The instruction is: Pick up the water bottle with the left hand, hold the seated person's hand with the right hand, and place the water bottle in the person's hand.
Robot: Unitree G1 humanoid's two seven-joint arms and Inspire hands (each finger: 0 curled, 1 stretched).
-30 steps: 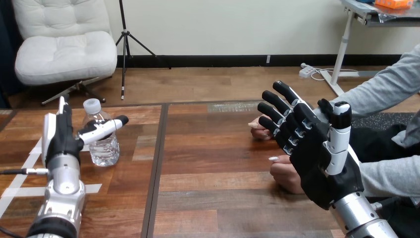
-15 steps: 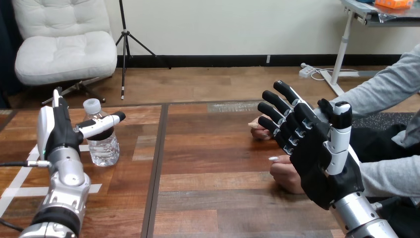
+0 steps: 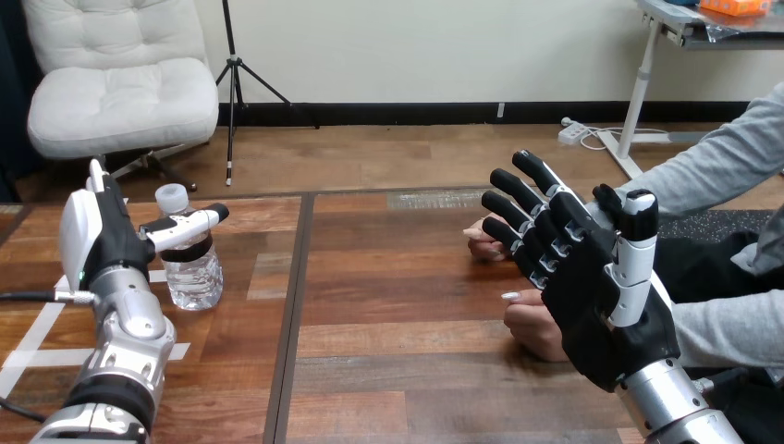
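Water bottle (image 3: 194, 273): small, clear plastic, white screw cap (image 3: 171, 197), stood upright on the brown plank-topped wooden table (image 3: 398, 305), in its far left part, just beside strips of white tape (image 3: 37, 342) stuck to the top. Water filled the lower part of it. Part of its upper body was hidden behind the thumb of the robot's left hand (image 3: 106, 242).

The left hand was held level just left of the water bottle, white back shell turned to the camera, fingers straight and pointing forward, away from the camera, not wrapped round anything. Its thumb (image 3: 189, 225) reached out to the right across the front of the bottle below the cap. Whether the thumb touched the plastic could not be made out. The palm side was turned away, so any contact there was hidden too. The silver left forearm rose from the bottom edge.

Well apart, at the table's right side, the right hand (image 3: 596, 296) was raised with the palm facing the camera, fingers straight and fanned toward the upper left, thumb upright; it held nothing visible.

Behind its fingers lay the person's farther hand (image 3: 483, 242), only the fingertips' end showing past them. The person's nearer hand (image 3: 534, 326) rested on the table at the palm's left edge, the rest covered. Contact between the right hand and either one could not be told. Grey sleeves (image 3: 712, 171) were cut off by the right edge.
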